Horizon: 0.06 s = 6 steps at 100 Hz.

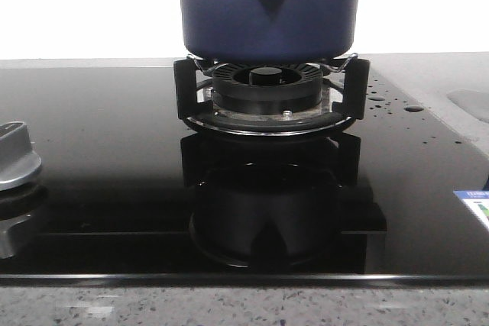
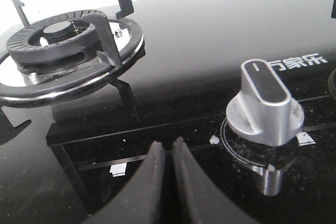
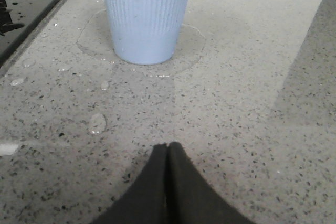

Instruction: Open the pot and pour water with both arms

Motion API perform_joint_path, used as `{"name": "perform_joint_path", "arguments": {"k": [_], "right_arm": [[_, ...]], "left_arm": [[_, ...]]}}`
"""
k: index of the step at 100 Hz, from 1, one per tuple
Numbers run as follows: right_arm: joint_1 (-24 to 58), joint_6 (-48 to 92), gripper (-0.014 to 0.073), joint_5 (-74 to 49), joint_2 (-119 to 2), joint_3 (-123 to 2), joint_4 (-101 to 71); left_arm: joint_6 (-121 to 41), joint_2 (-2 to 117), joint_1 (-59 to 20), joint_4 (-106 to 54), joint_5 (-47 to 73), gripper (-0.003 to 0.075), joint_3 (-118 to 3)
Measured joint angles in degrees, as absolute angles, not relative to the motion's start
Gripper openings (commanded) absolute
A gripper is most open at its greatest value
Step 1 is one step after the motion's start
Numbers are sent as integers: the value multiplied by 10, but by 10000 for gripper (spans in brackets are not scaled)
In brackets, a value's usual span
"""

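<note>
The dark navy-blue pot (image 1: pixel 267 5) sits on the black burner stand (image 1: pixel 266 85) at the back middle of the glass hob; its top is cut off by the frame, so no lid shows. Neither gripper shows in the front view. My left gripper (image 2: pixel 168 145) is shut and empty, low over the black glass, next to a silver knob (image 2: pixel 265 103). My right gripper (image 3: pixel 167 146) is shut and empty, low over the speckled grey counter, facing a light blue ribbed cup (image 3: pixel 146 14) that stands a short way ahead of it.
A second burner (image 2: pixel 58 40) with no pot stands beyond the left gripper. A silver knob (image 1: pixel 15 154) is at the front view's left edge. Water drops (image 1: pixel 378 98) lie right of the pot, and more (image 3: pixel 97 123) on the counter by the hob edge (image 3: pixel 31 3).
</note>
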<state>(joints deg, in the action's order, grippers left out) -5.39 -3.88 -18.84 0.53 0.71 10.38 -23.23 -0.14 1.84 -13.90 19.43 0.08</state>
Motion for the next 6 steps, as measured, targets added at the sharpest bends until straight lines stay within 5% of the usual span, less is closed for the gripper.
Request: {"name": "perform_joint_path", "arguments": {"k": [6], "right_arm": [[-54, -39, -65, -188, 5, 7, 104]], "left_arm": [[-232, -1, 18, -139, 194, -20, 1]]}}
